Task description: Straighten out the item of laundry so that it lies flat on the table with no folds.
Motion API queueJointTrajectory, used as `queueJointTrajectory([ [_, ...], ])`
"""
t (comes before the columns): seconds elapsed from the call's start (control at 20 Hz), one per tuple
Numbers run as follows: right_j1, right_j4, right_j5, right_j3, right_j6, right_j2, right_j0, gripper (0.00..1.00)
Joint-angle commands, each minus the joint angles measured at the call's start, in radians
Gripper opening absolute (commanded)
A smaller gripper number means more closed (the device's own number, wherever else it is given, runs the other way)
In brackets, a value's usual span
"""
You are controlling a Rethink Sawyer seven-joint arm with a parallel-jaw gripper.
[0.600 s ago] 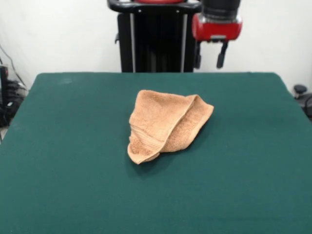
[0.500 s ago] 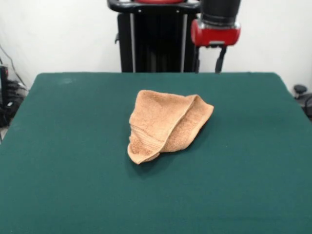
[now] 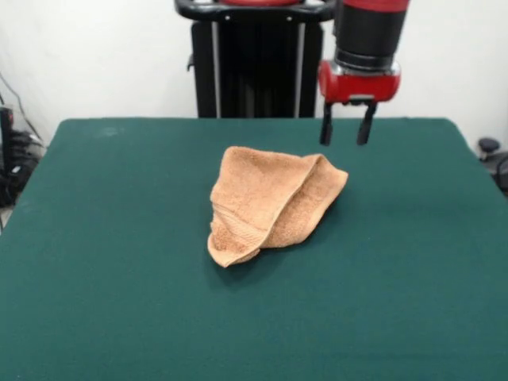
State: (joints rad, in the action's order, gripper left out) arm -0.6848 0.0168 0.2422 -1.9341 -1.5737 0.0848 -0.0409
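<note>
The item of laundry (image 3: 270,200) is an orange-tan terry towel lying crumpled near the middle of the dark green table (image 3: 119,278). It is folded over itself, with a raised ridge running from its upper right corner down toward a pointed lower left corner. My gripper (image 3: 345,139) hangs above the table just beyond the towel's upper right corner, clear of the cloth. Its two dark fingers (image 3: 325,127) point down with a gap between them, open and empty.
A black pedestal (image 3: 254,63) stands behind the table's far edge. Dark equipment and cables (image 3: 12,155) sit off the table's left side, and a small dark object (image 3: 490,151) shows past the right edge.
The gripper has come down and slightly forward, from near the top edge to just above the towel's upper right corner. The towel has not moved.
</note>
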Motion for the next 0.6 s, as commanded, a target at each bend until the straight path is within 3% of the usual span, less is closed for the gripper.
queueJointTrajectory([
  [0.05,0.05,-0.07,0.117,0.147,-0.208,-0.001,-0.045,1.0],
  [0.6,0.07,-0.047,0.212,0.253,-0.165,0.024,-0.018,1.0],
])
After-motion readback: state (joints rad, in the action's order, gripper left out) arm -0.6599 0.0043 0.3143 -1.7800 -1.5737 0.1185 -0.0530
